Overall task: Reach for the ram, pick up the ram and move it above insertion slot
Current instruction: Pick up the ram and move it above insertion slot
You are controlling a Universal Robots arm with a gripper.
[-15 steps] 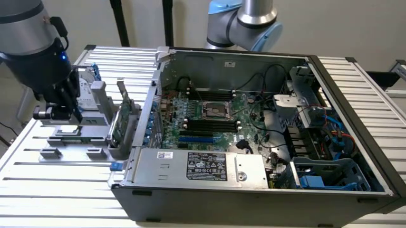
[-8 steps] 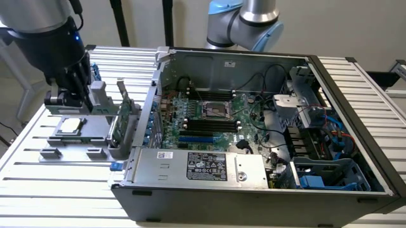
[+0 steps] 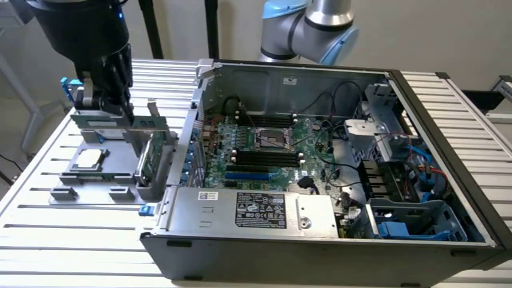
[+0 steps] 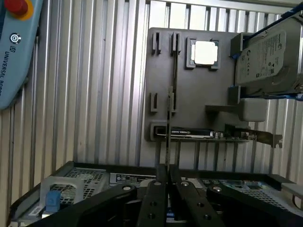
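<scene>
Now | fingers (image 4: 166,182) closed on the ram (image 4: 168,125) | held edge-on above grey tray (image 4: 189,101)

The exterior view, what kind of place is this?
Probably a robotics lab bench for computer assembly: an open black desktop computer case on a slatted aluminium table, a grey parts fixture, and a blue-jointed robot arm.

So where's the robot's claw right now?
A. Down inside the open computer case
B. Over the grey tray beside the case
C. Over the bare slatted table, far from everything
B: the exterior view shows the gripper above the grey tray, to the exterior view's left of the case, and the wrist view looks onto that tray.
</scene>
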